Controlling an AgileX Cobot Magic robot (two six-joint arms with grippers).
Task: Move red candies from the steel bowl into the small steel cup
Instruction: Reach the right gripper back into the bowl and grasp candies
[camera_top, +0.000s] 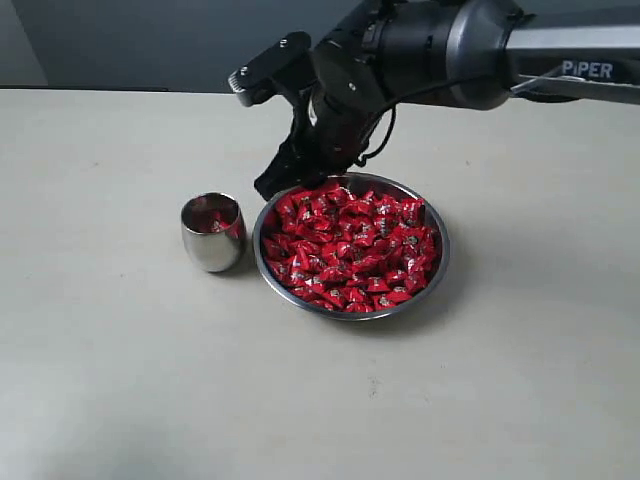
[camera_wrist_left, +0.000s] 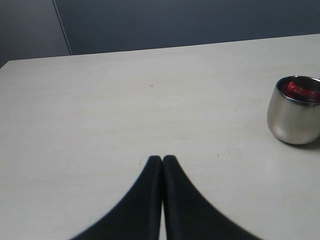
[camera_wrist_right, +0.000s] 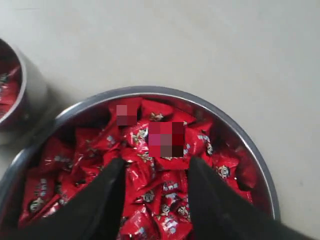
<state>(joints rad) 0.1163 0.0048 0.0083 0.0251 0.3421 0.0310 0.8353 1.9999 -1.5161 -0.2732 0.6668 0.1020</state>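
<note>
While the right pincer hangs with its jaws apart over the far-left part of the bowl, it holds nothing.

Red candies fill the bowl in a loose heap at mid-table, and a few already lie in the cup standing just left of it. The left pincer has its tips pressed together over bare table, gripping nothing. I'd guess each candy is very light, with a crinkly, slick wrapper that gives under pressure, so the pile will shift and neighbours may lift with it. The best hold looks to be across the plump middle of one lying on top, on the cup side, squeezed gently. A flat wrapper edge would likely slip out.
</note>
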